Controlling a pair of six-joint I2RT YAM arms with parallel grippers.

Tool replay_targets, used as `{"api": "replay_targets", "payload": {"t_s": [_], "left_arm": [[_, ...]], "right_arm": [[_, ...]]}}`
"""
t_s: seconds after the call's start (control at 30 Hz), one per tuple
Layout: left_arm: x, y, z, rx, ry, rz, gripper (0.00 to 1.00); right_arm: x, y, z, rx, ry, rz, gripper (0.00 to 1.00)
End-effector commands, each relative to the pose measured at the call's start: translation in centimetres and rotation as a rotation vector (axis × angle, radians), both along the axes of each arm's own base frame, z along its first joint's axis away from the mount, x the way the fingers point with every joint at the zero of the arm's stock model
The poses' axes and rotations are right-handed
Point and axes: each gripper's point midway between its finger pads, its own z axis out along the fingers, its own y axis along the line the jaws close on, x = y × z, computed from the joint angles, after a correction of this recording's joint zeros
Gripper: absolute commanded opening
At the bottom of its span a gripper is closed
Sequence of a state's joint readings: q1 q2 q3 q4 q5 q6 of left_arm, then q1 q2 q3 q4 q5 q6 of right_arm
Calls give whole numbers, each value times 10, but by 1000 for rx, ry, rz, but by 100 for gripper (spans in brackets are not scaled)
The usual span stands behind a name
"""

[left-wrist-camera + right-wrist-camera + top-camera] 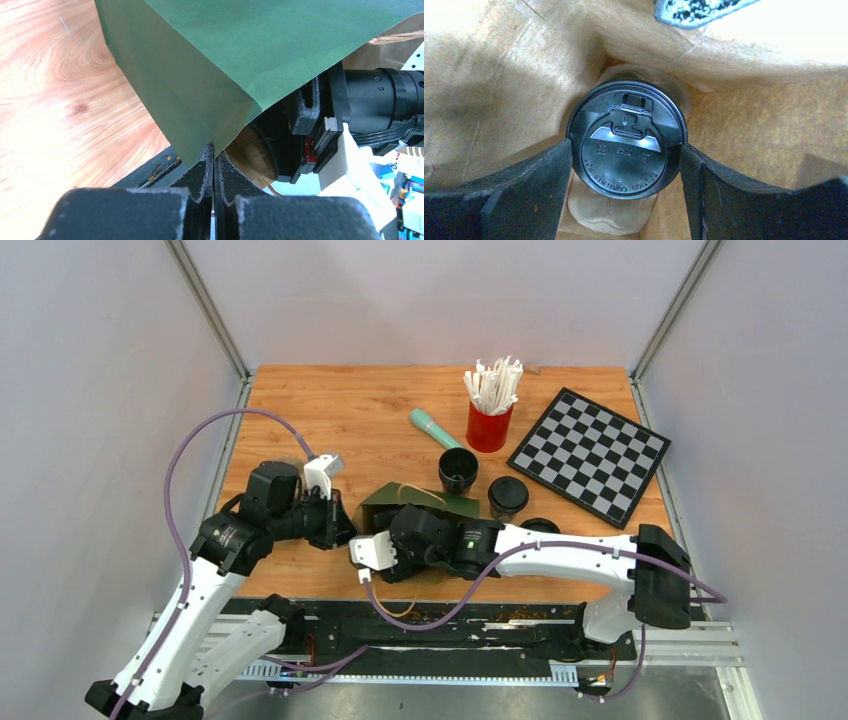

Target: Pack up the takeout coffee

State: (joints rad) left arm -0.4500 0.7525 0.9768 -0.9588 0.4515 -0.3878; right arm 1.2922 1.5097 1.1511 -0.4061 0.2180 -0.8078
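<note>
While the paper bag (225, 60) edge was pinched by the left tool (214, 165), a lidded cup (625, 137) was clamped inside it by the right tool (626, 150), unreleased; another capped cup (507, 497) was left out on the desk (330, 410).

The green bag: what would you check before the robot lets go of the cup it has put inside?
1. Bag edge held: the left gripper is shut on the edge of the green bag. Ok.
2. Cup inside the bag: brown inner walls surround the lidded cup. Ok.
3. Lid seated on the cup. Ok.
4. Grip: the right gripper is closed on the cup at both sides of the lid. Ok.
5. Cup resting on the bag's bottom. Cannot tell.
6. Cup upright. Cannot tell.
</note>
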Motion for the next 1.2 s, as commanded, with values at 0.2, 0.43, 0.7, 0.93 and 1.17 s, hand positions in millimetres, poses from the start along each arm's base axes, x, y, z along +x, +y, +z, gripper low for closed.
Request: {"api": "replay_targets", "payload": {"t_s": [0.2,0.43,0.7,0.93,1.17], "left_arm": [[7,-1,9,-11,-42,10,0],[0,-1,12,-38,-43,8,0],[0,-3,7,-50,-41,4,0],[-2,1,-3,-20,-29,0,0],[-2,-1,2,-34,-14,13,0]], "right_arm": [[-6,1,37,97,51,-15,67],[-14,4,48,175,71,12,67],[-13,20,44,187,54,60,67],[-18,35,37,206,70,117,68],[-3,33,9,170,67,58,68]]}}
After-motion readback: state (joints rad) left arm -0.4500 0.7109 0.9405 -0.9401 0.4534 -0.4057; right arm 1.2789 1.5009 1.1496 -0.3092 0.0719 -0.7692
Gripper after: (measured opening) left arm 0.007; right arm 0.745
